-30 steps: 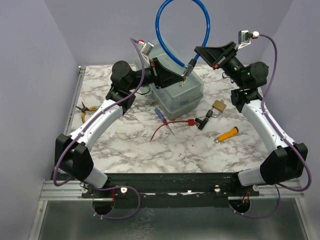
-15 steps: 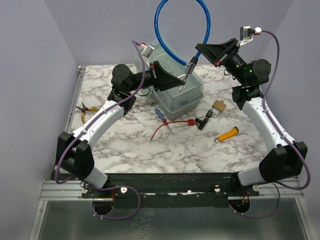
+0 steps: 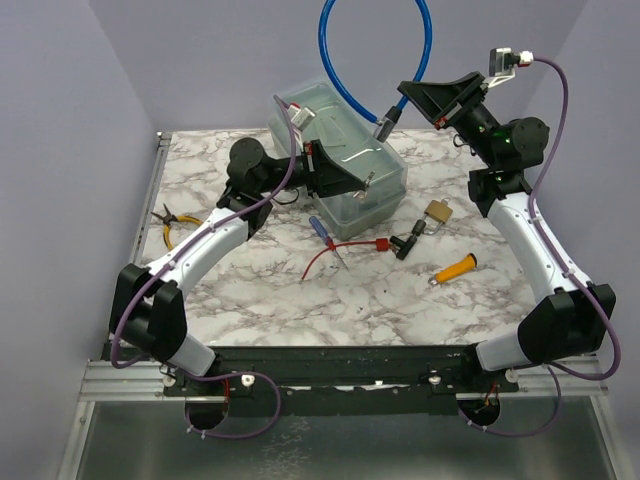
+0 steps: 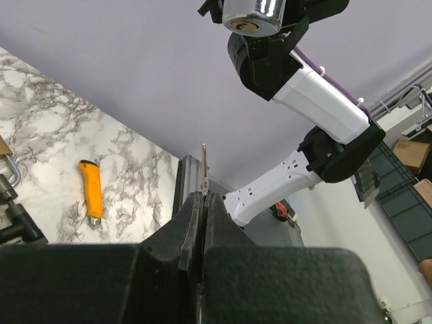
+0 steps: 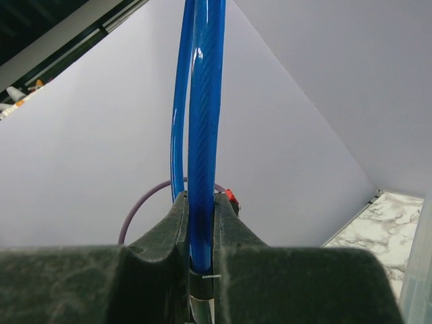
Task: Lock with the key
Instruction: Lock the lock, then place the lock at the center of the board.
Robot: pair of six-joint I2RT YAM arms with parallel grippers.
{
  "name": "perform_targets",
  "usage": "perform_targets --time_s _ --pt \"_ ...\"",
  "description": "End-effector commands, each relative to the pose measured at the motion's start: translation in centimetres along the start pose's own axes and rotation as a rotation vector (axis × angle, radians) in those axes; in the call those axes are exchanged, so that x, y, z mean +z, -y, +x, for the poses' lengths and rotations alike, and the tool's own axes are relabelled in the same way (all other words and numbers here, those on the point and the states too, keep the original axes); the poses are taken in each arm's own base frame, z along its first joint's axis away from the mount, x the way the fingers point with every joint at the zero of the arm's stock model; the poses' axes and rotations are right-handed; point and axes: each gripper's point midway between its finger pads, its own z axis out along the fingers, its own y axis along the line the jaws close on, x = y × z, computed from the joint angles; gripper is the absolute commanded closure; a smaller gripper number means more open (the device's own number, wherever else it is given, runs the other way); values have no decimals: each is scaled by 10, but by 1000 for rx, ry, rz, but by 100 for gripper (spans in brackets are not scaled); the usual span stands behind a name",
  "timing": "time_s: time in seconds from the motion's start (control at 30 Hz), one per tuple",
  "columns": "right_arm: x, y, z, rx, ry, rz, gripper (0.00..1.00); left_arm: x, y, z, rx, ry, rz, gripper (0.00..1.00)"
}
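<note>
A small brass padlock lies on the marble table right of the clear box. My left gripper is shut on a thin silver key, whose blade sticks out past the fingertips. My right gripper is raised above the box. It is shut on the lock, a blue cable loop, just above the cable's silver cylinder end. That cylinder's keyhole face shows at the top of the left wrist view, apart from the key tip.
A clear plastic box stands mid-table under both grippers. In front of it lie a blue screwdriver, a red wire, a black connector and an orange tool handle. Yellow-handled pliers lie at the left edge.
The right gripper has lifted the cable end up and to the right, away from the key. The left gripper with the key has dropped lower over the box.
</note>
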Motion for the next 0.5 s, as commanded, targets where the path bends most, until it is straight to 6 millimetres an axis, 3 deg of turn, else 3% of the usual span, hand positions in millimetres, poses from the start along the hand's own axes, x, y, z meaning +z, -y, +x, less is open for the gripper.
perform_targets --time_s 0.0,0.1,0.2,0.37,0.47 --pt "3 -24 -13 -64 36 -70 100 -7 22 0 76 -9 45 100" --pt "1 -23 -10 -69 28 -68 100 -17 17 -8 84 22 13 100" --pt "-2 -20 -6 -70 16 -61 100 -38 9 -31 110 92 -53 100" --pt "-2 -9 8 -50 -15 -40 100 -88 -5 -73 181 207 -213 100" --pt "6 -9 27 -47 -60 -62 99 -124 -14 -104 241 297 -367 100"
